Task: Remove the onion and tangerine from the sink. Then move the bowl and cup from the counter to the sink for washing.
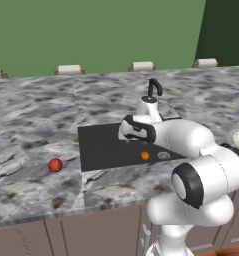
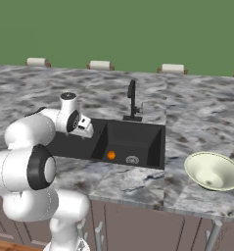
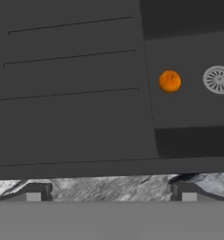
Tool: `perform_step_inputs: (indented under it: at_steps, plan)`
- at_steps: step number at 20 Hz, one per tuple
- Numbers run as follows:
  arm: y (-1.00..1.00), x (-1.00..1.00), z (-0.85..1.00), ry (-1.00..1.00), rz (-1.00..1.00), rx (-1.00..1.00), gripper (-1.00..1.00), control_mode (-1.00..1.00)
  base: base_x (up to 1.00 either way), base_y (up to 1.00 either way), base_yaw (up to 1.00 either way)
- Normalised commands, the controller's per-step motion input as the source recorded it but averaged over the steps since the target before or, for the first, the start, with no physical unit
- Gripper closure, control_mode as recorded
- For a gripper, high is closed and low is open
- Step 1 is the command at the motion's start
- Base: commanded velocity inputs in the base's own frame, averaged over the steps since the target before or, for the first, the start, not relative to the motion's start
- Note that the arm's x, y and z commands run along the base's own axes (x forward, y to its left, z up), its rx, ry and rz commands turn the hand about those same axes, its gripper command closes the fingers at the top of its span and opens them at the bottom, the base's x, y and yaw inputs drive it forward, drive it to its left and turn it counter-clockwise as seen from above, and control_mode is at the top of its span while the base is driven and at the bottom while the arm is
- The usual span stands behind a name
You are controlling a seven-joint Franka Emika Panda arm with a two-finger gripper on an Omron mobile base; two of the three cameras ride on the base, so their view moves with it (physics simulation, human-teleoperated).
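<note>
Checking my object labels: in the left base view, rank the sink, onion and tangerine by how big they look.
1. Sink, by far the largest.
2. Onion, on the counter left of the sink.
3. Tangerine, in the basin; it sits slightly farther from the camera, so its margin below the onion is unsure.

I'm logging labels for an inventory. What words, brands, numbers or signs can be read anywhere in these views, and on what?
None: no readable text, number, brand or sign appears.
The onion, tangerine, bowl and faucet are plain.
The sink and marble counter bear no markings; the drain shows just a grille pattern.
The white arm and open gripper carry no lettering.
</note>
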Motion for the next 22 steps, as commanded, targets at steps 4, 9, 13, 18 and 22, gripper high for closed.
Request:
perform_step_inputs:
  at_steps: [4, 9, 13, 18, 22]
  plan:
    - [-0.43, 0.07, 0.0, 0.0, 0.04, 0.0, -1.0, -1.0, 0.0, 0.0, 0.0]
    - [-0.41, 0.06, 0.0, 0.0, 0.1, 0.0, -1.0, -1.0, 0.0, 0.0, 0.0]
    - [-0.41, 0.04, 0.0, 0.0, 0.19, 0.0, -1.0, -1.0, 0.0, 0.0, 0.0]
    - [-0.39, 0.03, 0.0, 0.0, 0.19, 0.0, -1.0, -1.0, 0.0, 0.0, 0.0]
    - [-0.33, 0.09, 0.0, 0.0, 0.17, 0.0, -1.0, -1.0, 0.0, 0.0, 0.0]
